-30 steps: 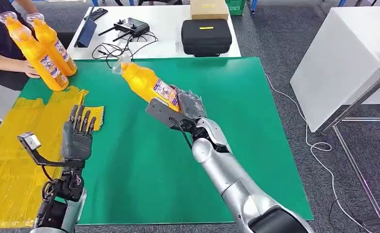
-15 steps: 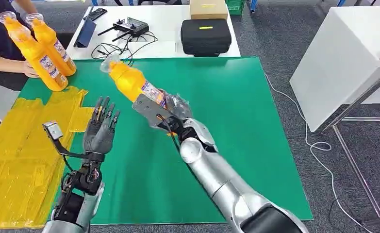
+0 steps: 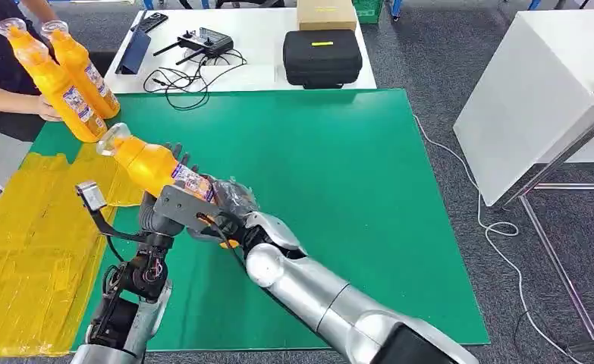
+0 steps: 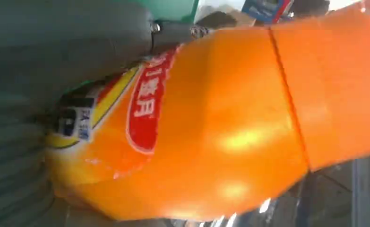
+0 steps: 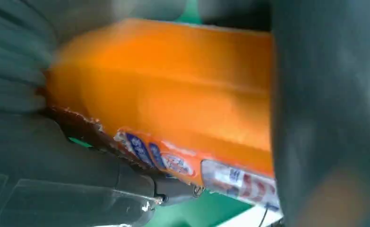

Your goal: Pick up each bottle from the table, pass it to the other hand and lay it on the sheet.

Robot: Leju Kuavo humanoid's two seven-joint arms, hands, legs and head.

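Head view. An orange bottle (image 3: 153, 163) is held above the green mat (image 3: 339, 189) by the right hand (image 3: 229, 199), whose fingers are wrapped around its lower body. The long axis of the bottle is tilted, with the clear cap directed up and toward the far left and the base directed toward the robot. A label with red, white and blue print is seen on its side, but no writing can be read here. The left hand (image 3: 161, 216) is raised directly behind the bottle, its fingertips showing above it near the label; it is not closed on the bottle. A yellow sheet (image 3: 28, 250) is spread over the left part of the mat. Three further orange bottles (image 3: 70, 80) stand at the far left corner beside a person's hand (image 3: 47, 110). On the white table (image 3: 259, 45) beyond, a black case (image 3: 322, 57), a cardboard box (image 3: 326, 14), a remote controller (image 3: 205, 39) and cables are laid.

Left wrist view. The orange bottle (image 4: 230, 123) is seen at close range, lying across the frame. Its label carries a red oval with white characters, which are partly legible. Grey parts of the hand lie against it.

Right wrist view. The orange bottle (image 5: 173, 94) is enclosed by grey fingers (image 5: 324, 118). Its label shows blue and red print, too blurred to read.
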